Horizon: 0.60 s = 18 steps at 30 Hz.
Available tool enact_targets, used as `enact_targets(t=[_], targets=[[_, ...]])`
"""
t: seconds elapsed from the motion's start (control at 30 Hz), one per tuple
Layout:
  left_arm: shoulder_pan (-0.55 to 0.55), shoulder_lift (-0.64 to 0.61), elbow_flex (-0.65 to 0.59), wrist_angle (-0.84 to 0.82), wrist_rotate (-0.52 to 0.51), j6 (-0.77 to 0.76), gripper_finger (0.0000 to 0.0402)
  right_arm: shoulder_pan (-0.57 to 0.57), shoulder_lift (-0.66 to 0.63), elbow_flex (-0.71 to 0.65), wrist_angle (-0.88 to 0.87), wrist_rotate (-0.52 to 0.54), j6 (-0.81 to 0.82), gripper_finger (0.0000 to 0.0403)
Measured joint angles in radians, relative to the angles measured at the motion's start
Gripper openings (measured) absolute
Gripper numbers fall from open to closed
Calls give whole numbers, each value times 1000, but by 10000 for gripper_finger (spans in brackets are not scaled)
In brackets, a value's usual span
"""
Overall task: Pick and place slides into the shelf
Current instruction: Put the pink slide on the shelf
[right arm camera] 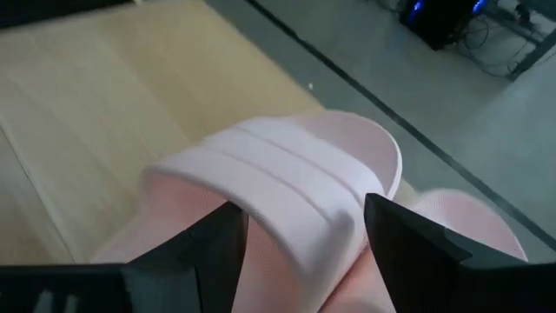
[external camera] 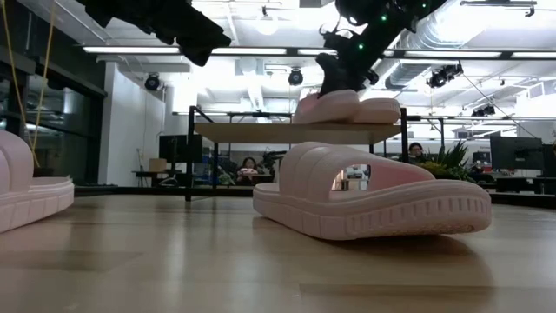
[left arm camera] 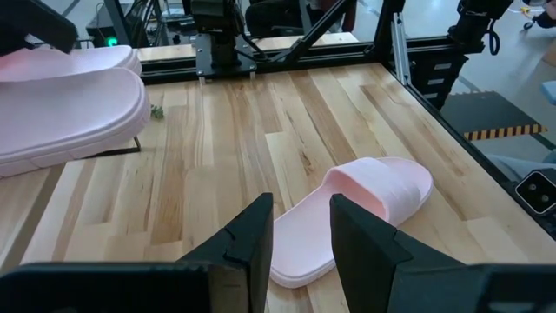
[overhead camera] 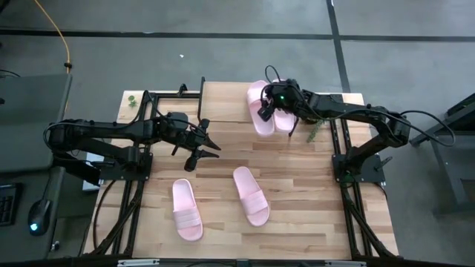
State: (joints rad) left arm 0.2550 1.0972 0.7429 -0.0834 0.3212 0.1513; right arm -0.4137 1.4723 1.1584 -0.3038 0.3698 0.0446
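Right hand (overhead camera: 266, 110) sits half open astride the strap of a slide (overhead camera: 261, 111) on the shelf (overhead camera: 223, 108), gripping nothing. Risk: withdrawing could snag the strap and drag it off. Left hand (overhead camera: 199, 145) mostly closed, empty, above the tabletop (overhead camera: 297, 185); two slides (overhead camera: 251, 195) wait there.

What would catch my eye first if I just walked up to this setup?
Probably the pale pink slides: two sit on the low shelf at the table's far edge, where the right gripper straddles one slide's strap, fingers open. Two more slides lie loose on the tabletop nearer the front, with the left gripper hanging above the middle.
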Motion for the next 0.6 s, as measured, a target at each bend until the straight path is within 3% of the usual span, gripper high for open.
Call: enact_targets(t=[0.6], targets=[[0,0,0,0,0,0,101,9,0,1,-6,13,69,222]])
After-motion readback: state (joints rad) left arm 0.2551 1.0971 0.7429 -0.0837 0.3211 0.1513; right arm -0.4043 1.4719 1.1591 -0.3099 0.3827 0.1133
